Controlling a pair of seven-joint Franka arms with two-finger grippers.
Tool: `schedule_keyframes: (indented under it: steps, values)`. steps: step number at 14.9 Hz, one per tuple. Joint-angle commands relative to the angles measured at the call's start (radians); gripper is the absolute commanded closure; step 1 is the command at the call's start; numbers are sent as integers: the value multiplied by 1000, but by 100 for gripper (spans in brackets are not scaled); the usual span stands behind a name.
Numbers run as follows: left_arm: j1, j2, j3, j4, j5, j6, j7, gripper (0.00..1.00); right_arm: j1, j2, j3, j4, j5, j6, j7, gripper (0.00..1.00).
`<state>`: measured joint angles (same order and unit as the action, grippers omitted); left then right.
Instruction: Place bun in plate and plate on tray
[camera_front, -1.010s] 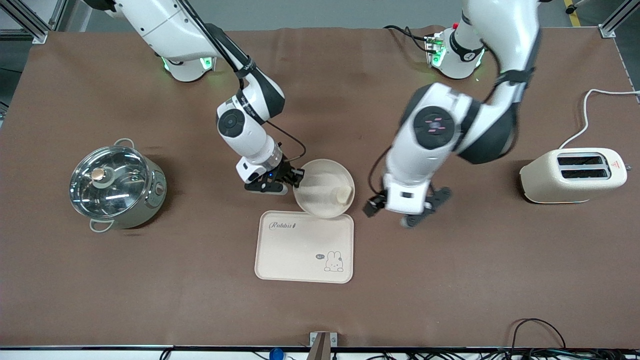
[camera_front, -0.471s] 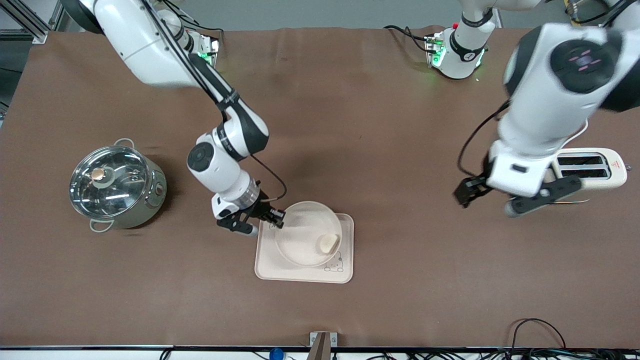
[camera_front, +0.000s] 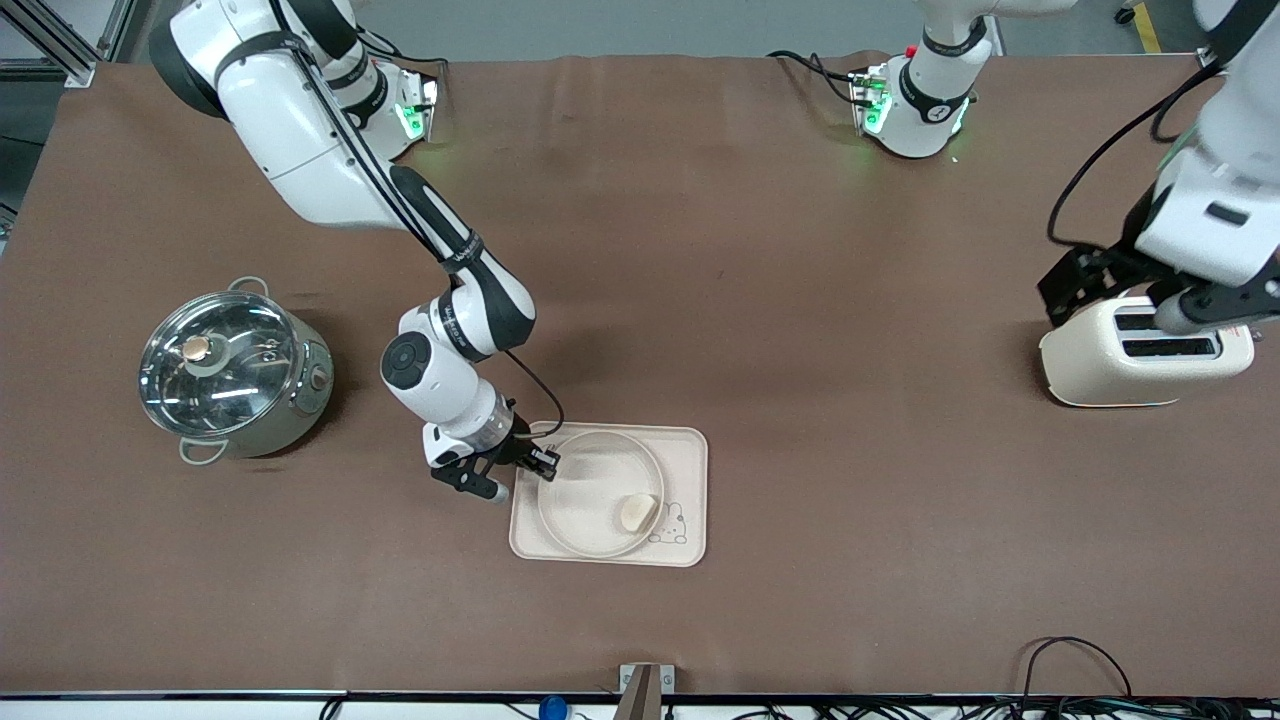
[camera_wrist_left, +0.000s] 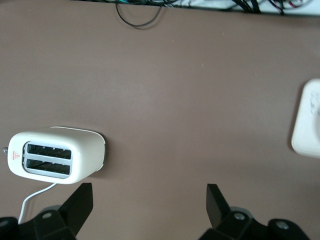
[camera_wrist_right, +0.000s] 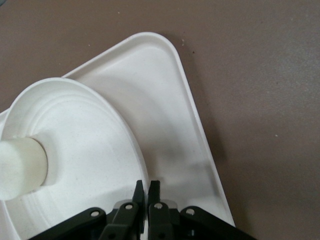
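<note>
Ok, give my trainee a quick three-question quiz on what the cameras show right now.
1. True or false: the bun lies in the plate.
2. What does the right tool pinch? A) the tray's edge B) the plate's rim C) the pot's handle
3. Fill in: the left tool, open and holding nothing, hangs over the ____.

Key: 1 true. 2 B; the plate sits over the tray, though whether it has fully settled cannot be told. 3 toaster. The pot stands untouched toward the right arm's end.
</note>
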<state>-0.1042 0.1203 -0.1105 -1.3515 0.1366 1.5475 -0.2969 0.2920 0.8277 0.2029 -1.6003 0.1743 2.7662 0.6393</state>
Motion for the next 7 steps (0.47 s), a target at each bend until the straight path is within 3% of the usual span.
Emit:
schedule_keyframes:
  steps: [1, 2, 3, 5, 6, 7]
  values:
    - [41, -135, -5, -157, -40, -3, 80, 0, -2, 22, 1, 31, -6, 1, -4, 98]
    - [44, -174, -3, -205, -48, -3, 105, 0, -4, 22, 1, 33, -4, 1, -1, 83]
    - [72, -206, -3, -245, -63, -3, 137, 0, -7, 21, 1, 37, -3, 1, 0, 50]
    - [97, -228, 2, -276, -107, -6, 202, 0, -10, 10, 1, 42, 5, -2, 5, 9]
    - [97, -232, 2, -278, -107, -21, 191, 0, -8, -5, 3, 30, 4, -11, 5, 0]
    - [98, -232, 2, -275, -115, -44, 187, 0, -7, -43, 4, -4, 4, -28, 2, 0]
